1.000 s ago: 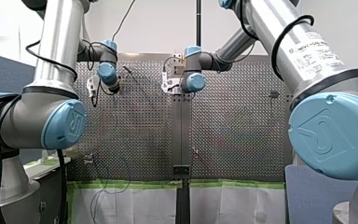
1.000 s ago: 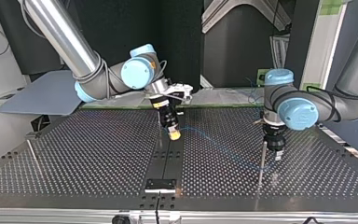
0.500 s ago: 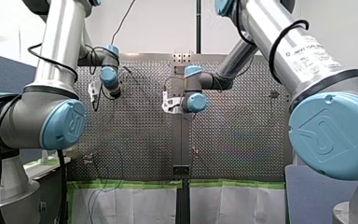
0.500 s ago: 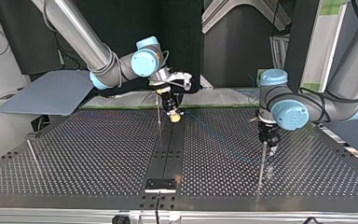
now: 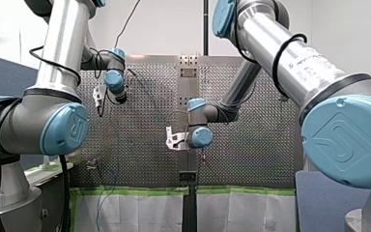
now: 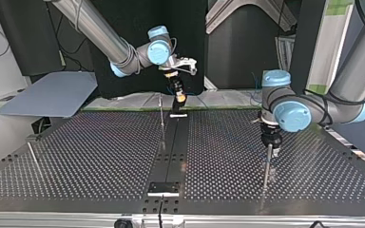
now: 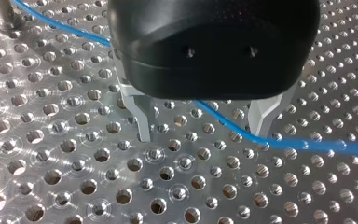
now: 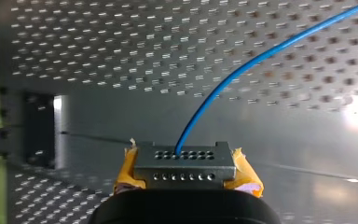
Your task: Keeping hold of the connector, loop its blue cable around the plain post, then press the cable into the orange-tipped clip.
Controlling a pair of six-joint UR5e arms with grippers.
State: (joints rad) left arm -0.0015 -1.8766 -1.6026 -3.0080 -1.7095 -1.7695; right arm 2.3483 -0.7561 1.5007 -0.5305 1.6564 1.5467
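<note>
Now, right end effector [image 8: 185,174] tight on the connector [image 8: 182,161], left end effector [image 7: 203,135] apart above the blue cable [image 7: 307,144].

We see the connector [image 8: 184,161] — a small grey metal block with two rows of holes — clamped level between the yellow pads of our right hand [image 8: 186,176]. Its blue cable [image 8: 261,58] leaves the top middle, arcs over the perforated worktop [image 8: 98,42] and runs just beside the plain post [image 6: 266,166], a thin upright rod. The orange-tipped clip [image 6: 161,121] stands upright near the connector.
</note>
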